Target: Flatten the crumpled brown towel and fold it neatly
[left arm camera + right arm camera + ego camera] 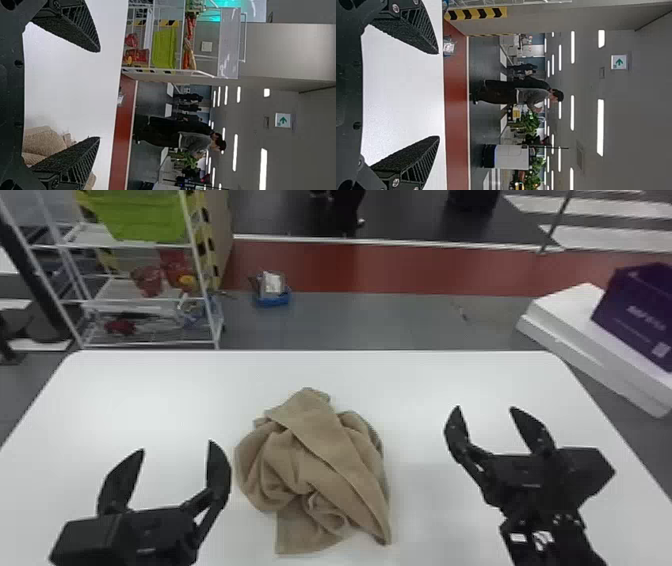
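Observation:
The brown towel [310, 470] lies in a crumpled heap near the middle of the white table, a long fold crossing its top and one flat corner toward the robot. My left gripper [175, 447] is to the left of the towel, open, with nothing held. On the right, apart from the towel, my right gripper [485, 412] also stands open and holds nothing. The left wrist view has the left gripper [99, 95] with part of the towel [43, 140] beside one finger. In the right wrist view, the right gripper [439, 95] has bare tabletop behind its spread fingers.
The white table [150, 390] has rounded far corners. Beyond it on the left stands a white wire rack [145, 342]. A blue container [272, 299] sits on the floor. White boxes [590, 345] with a purple box [635, 310] on top are past the right edge.

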Tool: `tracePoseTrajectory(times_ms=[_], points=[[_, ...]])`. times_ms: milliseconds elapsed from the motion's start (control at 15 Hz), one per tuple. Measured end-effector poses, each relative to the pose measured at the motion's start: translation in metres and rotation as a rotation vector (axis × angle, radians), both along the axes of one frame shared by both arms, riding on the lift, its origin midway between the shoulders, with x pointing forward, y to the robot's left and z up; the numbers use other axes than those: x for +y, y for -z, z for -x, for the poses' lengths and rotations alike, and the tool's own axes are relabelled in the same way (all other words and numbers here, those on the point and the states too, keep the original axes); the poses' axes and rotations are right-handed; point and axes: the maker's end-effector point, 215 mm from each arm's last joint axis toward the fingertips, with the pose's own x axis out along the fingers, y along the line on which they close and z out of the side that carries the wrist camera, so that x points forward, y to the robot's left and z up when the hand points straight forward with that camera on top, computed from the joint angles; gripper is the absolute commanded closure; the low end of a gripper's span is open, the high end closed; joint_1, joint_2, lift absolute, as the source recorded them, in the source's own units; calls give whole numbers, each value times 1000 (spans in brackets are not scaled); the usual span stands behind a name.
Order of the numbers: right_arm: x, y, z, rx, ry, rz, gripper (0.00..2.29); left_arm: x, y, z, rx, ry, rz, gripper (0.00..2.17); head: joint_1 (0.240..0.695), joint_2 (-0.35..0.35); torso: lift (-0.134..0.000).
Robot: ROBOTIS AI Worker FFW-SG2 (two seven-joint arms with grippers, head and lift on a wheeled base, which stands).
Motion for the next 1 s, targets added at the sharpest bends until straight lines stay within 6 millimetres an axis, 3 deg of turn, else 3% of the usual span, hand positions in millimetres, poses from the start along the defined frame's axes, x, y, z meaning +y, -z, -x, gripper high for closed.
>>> tracePoseTrajectory(times_ms=[1000], points=[[4, -3, 0, -12, -13, 6, 117, -6, 4, 0, 14, 24, 8, 93, 695, -79, -124]])
